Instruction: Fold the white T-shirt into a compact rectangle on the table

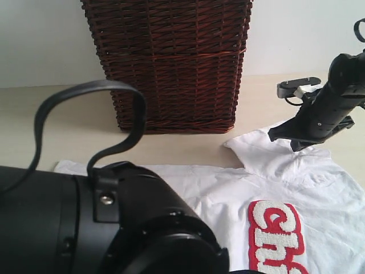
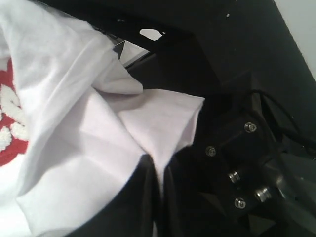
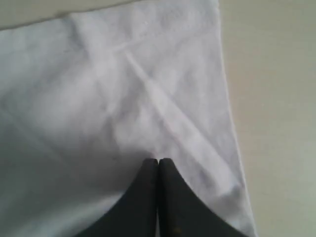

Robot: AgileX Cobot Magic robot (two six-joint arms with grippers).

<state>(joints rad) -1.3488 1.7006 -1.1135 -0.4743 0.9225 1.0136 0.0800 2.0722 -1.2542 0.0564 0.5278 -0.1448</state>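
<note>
Right now your white T-shirt (image 1: 228,194) lies on the table (image 1: 51,125) just in front of the wicker basket (image 1: 171,63). It starts well to the left of the basket's left corner and runs out well past its right side. The fuzzy white lettering (image 1: 274,234) with its red outline faces up on the chest, forward of the basket's right corner. One sleeve (image 1: 256,151) juts back toward that same corner without touching the wicker.

Your right gripper (image 3: 158,164) is at that sleeve. Its jaws are pressed fully together, and a raised crease of cloth passes to the right of the tips; it holds nothing. Bare tabletop shows just beyond the sleeve's hem.

Your left gripper (image 2: 159,173) is also closed tight. A fold of the white fabric is caught between its fingers, and the cloth bunches up in loose pleats around them, with the red lettering just beside the bunch.

The left arm (image 1: 85,228) fills the exterior view's foreground, forward of the basket's left half. Its black cable (image 1: 68,94) loops up across the basket's lower left corner.
</note>
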